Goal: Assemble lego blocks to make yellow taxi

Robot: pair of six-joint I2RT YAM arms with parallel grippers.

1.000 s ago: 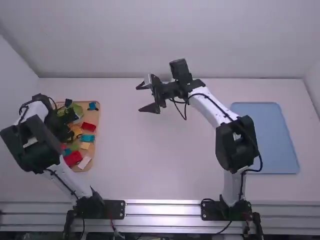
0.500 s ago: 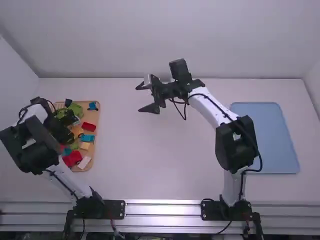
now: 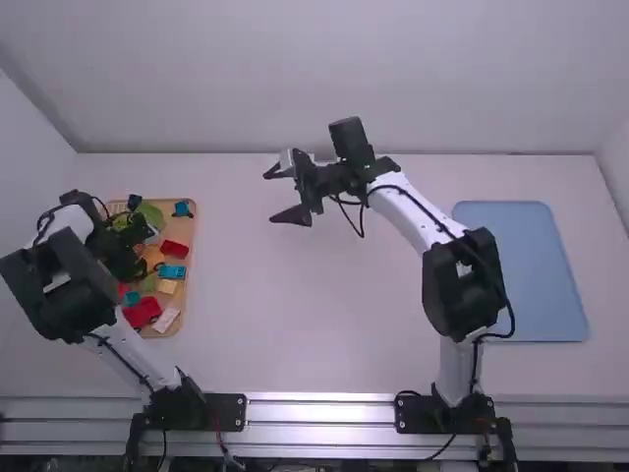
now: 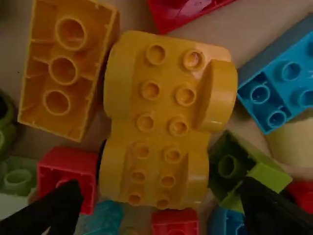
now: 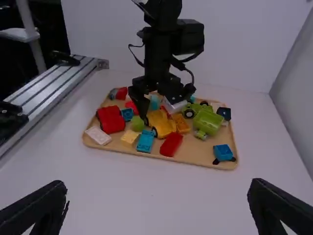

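My left gripper (image 3: 138,261) is low over the block tray at the table's left. In the left wrist view the left gripper (image 4: 159,208) is open, its fingers at either side of the lower edge. A yellow car-shaped block (image 4: 159,117) with studs up lies between and beyond them, with an orange-yellow block (image 4: 63,68) beside it, hollow side showing. My right gripper (image 3: 288,195) hangs over the middle of the table. It is open with nothing between its fingers, as the right wrist view shows of the right gripper (image 5: 157,205).
The wooden tray (image 5: 195,159) also holds red (image 5: 171,144), blue (image 5: 145,141), green (image 5: 208,121) and white (image 5: 99,135) blocks, packed around the yellow piece. A flat blue mat (image 3: 526,275) lies at the table's right.
The left gripper has shifted slightly to the left over the tray. My right gripper has moved a few pixels to the left, still open.
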